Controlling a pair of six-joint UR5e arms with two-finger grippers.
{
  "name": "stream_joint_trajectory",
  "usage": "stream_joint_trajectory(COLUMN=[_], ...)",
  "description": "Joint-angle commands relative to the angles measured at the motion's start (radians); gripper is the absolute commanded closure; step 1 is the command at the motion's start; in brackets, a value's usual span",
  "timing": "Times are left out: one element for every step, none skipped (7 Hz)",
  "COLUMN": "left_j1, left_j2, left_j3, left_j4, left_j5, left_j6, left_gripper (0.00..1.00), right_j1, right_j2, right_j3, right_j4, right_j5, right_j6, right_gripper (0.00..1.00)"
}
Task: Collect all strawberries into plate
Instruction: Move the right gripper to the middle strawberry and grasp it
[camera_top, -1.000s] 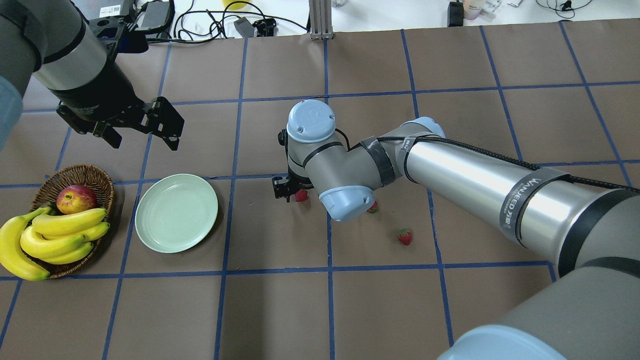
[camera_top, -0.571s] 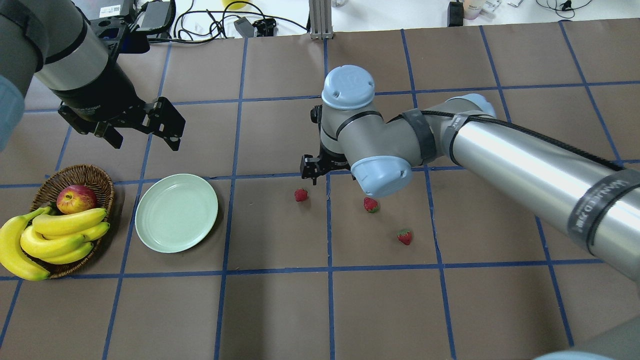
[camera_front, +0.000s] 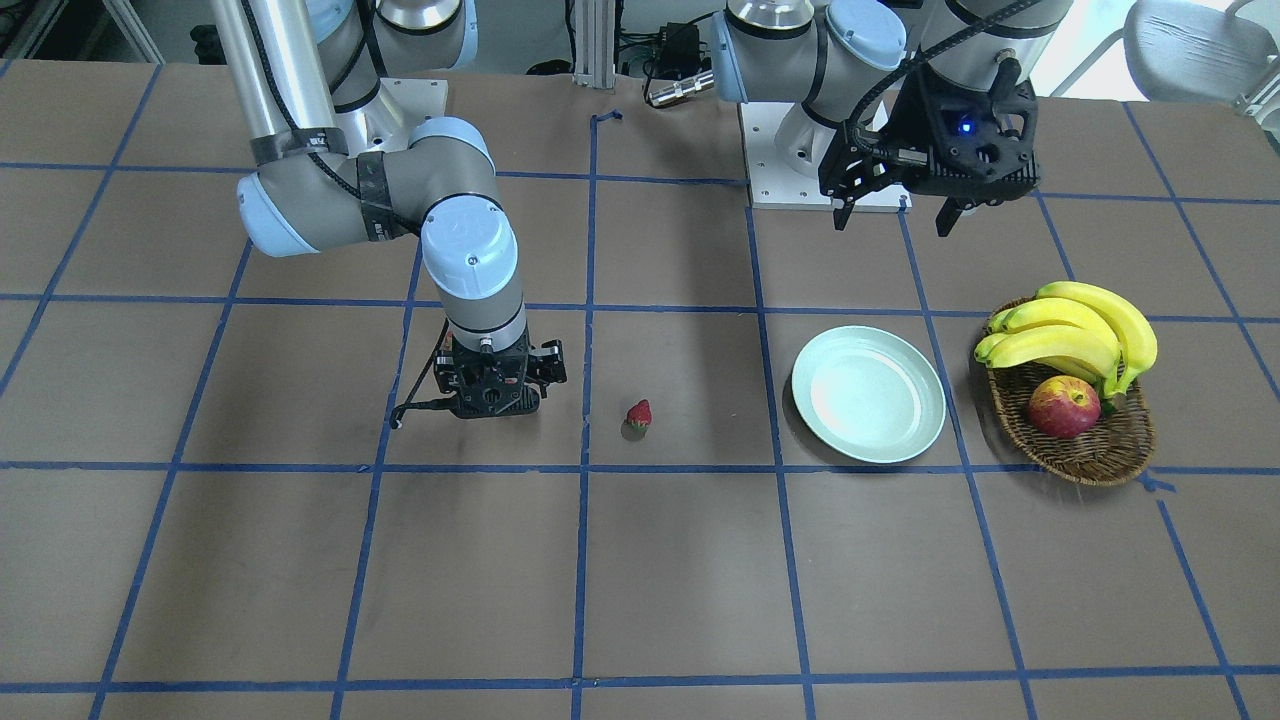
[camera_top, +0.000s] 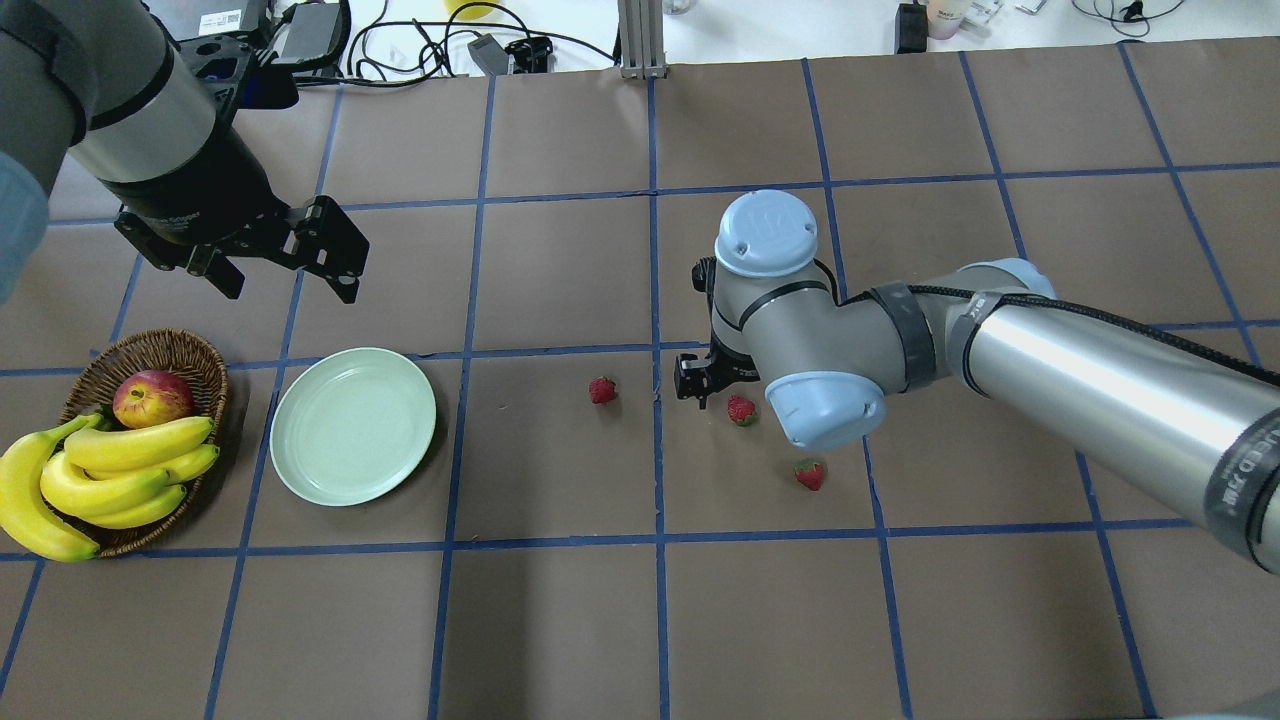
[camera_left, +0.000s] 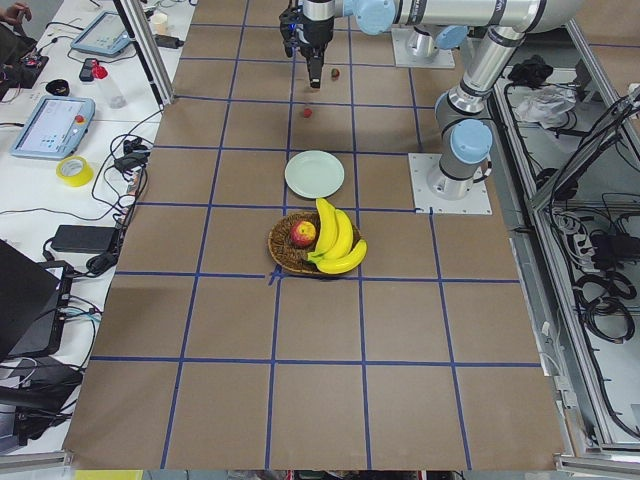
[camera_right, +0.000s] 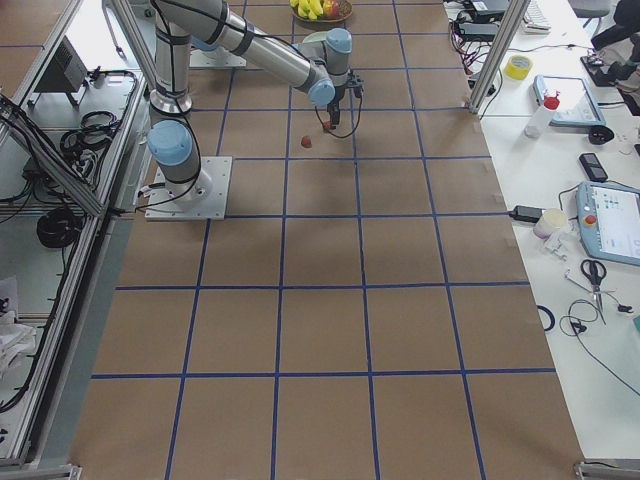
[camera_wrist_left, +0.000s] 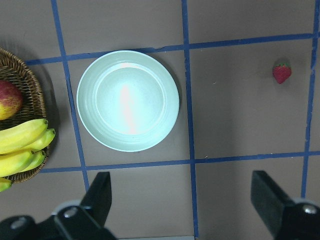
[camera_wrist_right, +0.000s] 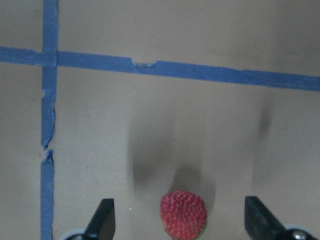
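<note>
- The worktop (camera_top: 560, 620) carries all three strawberries; none is in the plate yet.
- The plate (camera_top: 353, 425) lies well apart from them, on the left arm's side.
- The left pincer (camera_wrist_left: 185, 200) hangs spread high above the plate, probably parked out of the way.
- The right pincer (camera_wrist_right: 180, 216), fingers spread, straddles the middle strawberry (camera_top: 741, 410), low enough to pinch it.
- The other strawberries (camera_top: 602, 390) (camera_top: 810, 473) lie on either side of it.
</note>
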Motion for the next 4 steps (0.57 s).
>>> stream_joint_trajectory(left_j1=[0.001,0.001,0.001,0.001], left_j2=[0.002,0.0,0.002,0.002], left_j3=[-0.001,-0.001,0.001,0.001], left_j4=[0.001,-0.001,0.0,-0.001], left_j5=[0.001,0.001,0.001,0.001], left_j6=[0.0,0.001,0.001,0.001], left_gripper=[0.0,0.0,0.0,0.0], right_j1=[-0.001,-0.001,-0.001,0.016], right_j2=[-0.001,-0.002,-0.002,-0.005], right_j3=[0.046,0.053,0.043,0.02], right_j4=[-0.064,-0.063,-0.066,-0.063], right_j5=[0.003,0.004,0.009,0.044], right_j6=[-0.002,-0.002,-0.002,0.006], right_gripper=[0.7,0.9,1.0,1.0])
